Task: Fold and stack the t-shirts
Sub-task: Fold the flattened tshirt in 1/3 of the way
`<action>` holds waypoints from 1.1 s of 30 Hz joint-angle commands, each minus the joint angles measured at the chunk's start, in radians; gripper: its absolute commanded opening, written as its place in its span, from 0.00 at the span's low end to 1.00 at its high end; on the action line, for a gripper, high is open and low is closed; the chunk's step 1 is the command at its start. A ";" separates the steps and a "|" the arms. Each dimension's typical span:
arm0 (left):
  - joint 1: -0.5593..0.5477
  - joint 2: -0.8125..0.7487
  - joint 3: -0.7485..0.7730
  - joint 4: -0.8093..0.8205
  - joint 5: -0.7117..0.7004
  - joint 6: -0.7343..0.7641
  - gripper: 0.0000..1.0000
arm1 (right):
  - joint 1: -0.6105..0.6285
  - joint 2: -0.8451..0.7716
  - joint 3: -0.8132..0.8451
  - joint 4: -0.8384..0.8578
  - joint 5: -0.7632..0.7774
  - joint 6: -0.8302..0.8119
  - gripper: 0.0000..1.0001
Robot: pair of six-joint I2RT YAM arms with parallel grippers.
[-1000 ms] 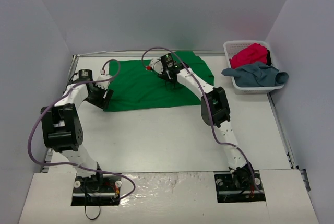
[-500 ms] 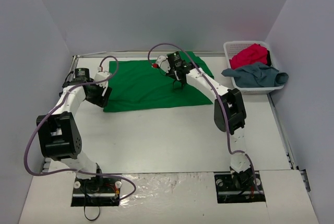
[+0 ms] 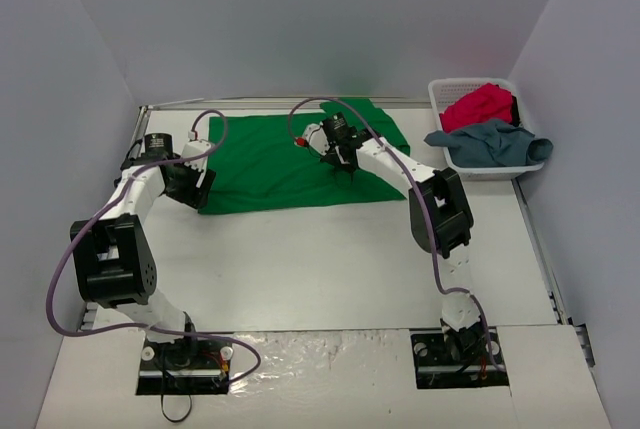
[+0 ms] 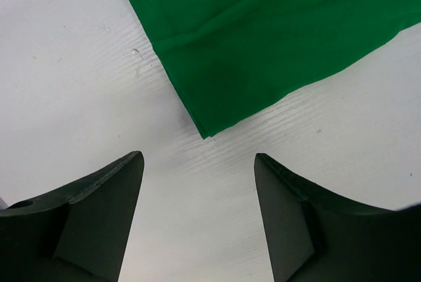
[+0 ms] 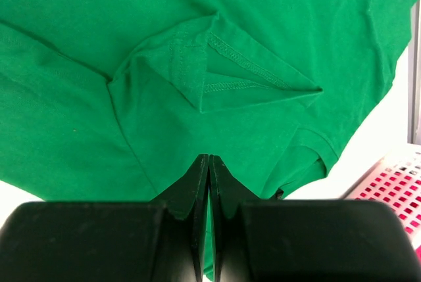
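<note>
The green t-shirt (image 3: 270, 164) lies spread flat toward twelve o'clock on the counter (image 3: 330, 269), laid out for folding I'd say, while the red t-shirt (image 3: 478, 104) and grey-blue t-shirt (image 3: 490, 144) sit heaped in the white basket (image 3: 437, 99) at two o'clock. The right fingers (image 5: 197, 177) are pressed shut over its three o'clock half beside a doubled-back sleeve (image 5: 217, 65), whether nipping cloth I can't tell; the left fingers (image 4: 105, 190) hang open astride its seven o'clock corner, seemingly ready to take it.

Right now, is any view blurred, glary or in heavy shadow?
Top external: even light, soft shadows, some glare at the near edge of the table. Left wrist: sharp green t-shirt corner. Right wrist: crisp stitching, dark featureless fingers.
</note>
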 commanded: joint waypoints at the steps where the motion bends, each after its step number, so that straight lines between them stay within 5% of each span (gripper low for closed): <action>1: 0.010 -0.032 0.008 -0.003 0.015 -0.012 0.67 | 0.000 -0.005 -0.004 -0.021 -0.014 0.021 0.00; 27: 0.009 0.038 0.015 0.015 -0.004 -0.012 0.67 | -0.042 0.153 0.135 -0.027 -0.043 -0.001 0.00; 33: 0.010 0.041 0.011 0.011 -0.014 -0.008 0.67 | -0.056 0.237 0.284 -0.032 -0.048 -0.013 0.00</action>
